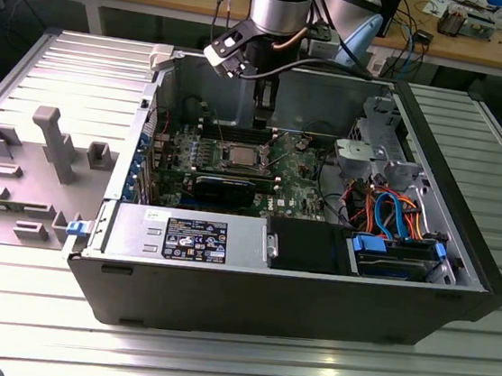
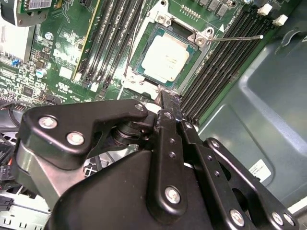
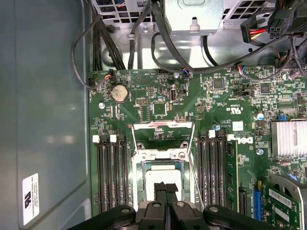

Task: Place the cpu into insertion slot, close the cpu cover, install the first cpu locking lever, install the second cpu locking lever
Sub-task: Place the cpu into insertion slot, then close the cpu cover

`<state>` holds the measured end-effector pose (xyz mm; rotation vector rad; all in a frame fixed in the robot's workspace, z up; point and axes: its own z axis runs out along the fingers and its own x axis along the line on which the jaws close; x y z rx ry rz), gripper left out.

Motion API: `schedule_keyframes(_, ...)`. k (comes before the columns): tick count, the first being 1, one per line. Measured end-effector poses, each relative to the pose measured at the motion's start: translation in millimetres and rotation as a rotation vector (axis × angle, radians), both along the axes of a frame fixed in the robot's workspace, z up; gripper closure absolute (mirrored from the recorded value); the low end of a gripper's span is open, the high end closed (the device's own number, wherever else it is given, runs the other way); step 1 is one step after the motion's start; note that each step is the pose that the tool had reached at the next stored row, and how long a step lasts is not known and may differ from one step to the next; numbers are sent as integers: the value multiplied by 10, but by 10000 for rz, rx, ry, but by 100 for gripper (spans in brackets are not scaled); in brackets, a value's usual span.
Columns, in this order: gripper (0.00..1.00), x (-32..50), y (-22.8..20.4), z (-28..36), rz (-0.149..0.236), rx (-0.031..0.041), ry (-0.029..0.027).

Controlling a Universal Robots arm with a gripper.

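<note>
Here, an open case [image 1: 461,257] lies on its side on a ribbed table [image 1: 232,358], and the arm reaches down into it.

- Gripper [image 3: 165,188]: clenched, its two fingertips pressed flat together with nothing between them. In the exterior view the gripper [image 1: 260,125] hangs inside the case, just above the board [image 1: 302,180].
- Cpu [image 3: 160,178]: seated flat in the slot [image 3: 160,154], silver top exposed. In the first wrist view the fingertips cross its near edge. In the second wrist view the cpu [image 2: 165,57] lies fully in sight past the gripper [image 2: 166,98], whose tips fall just short of the slot [image 2: 201,38] rim. I cannot tell whether they touch anything. In the exterior view the cpu [image 1: 239,157] is a pale square mid-board.
- Cover [image 3: 163,125]: swung up off the slot, so it does not lie over the cpu. It stands on the side of the slot away from the gripper, and board shows through its window.
- Lever [image 2: 237,38]: a thin wire rod, unhooked, sticking out from a slot corner over the memory slots [image 2: 216,72].
- Around the slot: black memory slots [image 3: 111,172] flank it on both sides. A coin cell [image 3: 119,93] sits beyond the cover, and a finned heatsink [image 3: 288,139] sits off to one side. The grey case wall [image 3: 48,120] runs beside the board.
</note>
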<state>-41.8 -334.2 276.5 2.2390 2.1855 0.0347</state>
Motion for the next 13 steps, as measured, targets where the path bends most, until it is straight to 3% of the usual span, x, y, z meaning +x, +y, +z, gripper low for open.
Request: schedule_keyframes(13,89,4,0,10,3,4,0)
